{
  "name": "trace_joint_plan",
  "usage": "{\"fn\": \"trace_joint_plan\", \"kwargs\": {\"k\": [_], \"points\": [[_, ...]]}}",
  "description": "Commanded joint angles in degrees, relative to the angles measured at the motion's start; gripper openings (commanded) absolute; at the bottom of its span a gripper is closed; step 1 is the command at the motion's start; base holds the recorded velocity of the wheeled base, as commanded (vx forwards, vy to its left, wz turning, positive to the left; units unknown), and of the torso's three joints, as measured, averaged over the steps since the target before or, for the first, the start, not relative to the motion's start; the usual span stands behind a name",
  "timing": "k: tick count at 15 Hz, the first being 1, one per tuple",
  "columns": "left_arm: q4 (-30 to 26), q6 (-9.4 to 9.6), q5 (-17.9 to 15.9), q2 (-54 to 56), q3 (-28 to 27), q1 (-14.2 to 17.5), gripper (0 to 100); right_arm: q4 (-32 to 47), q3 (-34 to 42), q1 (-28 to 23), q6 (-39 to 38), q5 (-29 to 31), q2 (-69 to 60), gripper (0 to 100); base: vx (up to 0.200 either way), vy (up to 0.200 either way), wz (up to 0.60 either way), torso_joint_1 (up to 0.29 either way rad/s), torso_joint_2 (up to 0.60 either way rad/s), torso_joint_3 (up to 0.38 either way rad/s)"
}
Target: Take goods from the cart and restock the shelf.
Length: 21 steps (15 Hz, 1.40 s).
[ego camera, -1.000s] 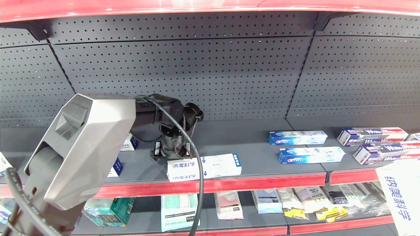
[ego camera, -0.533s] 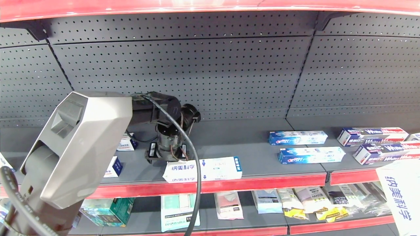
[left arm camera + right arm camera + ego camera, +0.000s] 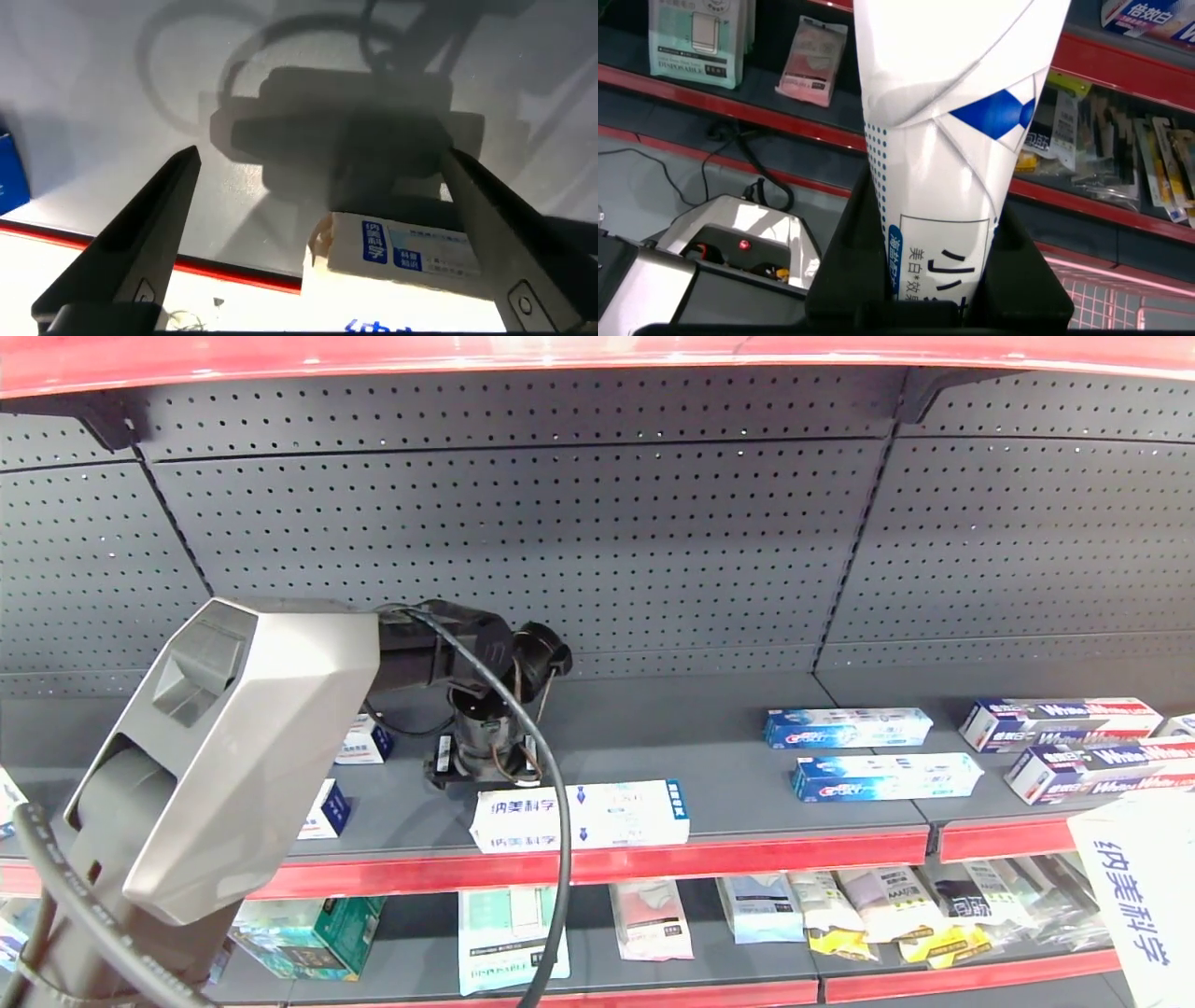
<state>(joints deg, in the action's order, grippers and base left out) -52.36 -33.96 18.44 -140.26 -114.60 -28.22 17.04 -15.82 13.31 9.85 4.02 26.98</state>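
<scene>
Shifted slightly rightward, left pincer [image 3: 484, 779] hovers open behind white box [image 3: 607, 812].

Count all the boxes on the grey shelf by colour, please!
White box: 1
Light blue boxes: 2
Dark blue boxes: 2
Small white-and-blue boxes: 2
Total: 7, plus one cut-off box at each side edge.

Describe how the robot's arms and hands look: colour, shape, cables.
The left arm has a bulky, angular silver-grey shell, then a black wrist section, with a black cable looping past it. The left hand has two long, flat black fingers. The right hand is black too, with blocky sides.
</scene>
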Motion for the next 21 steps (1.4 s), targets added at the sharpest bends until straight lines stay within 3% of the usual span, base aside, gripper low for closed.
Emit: {"fn": "trace_joint_plan", "kwargs": {"k": [1,12,18,21], "points": [[0.3,-0.67,-1.1,1.5,0.0,0.0,100,0.0,0.1,0.0,0.0,0.0,0.1,0,0.0,0.0,0.0,0.0,0.0,0.0],[0.6,-1.19,-0.9,3.3,0.0,0.2,100,0.0,0.3,0.1,0.8,-0.2,0.6,0,0.0,0.0,0.0,0.0,0.0,0.0],[11.4,-0.93,-0.9,3.2,0.0,0.2,100,0.0,0.6,0.1,1.4,-0.2,0.5,0,0.0,0.0,0.0,0.0,0.0,0.0],[12.6,-0.58,-0.7,3.2,0.0,0.0,100,0.0,0.6,0.1,1.6,-0.2,0.5,0,0.0,0.0,0.0,0.0,0.0,0.0]]}}
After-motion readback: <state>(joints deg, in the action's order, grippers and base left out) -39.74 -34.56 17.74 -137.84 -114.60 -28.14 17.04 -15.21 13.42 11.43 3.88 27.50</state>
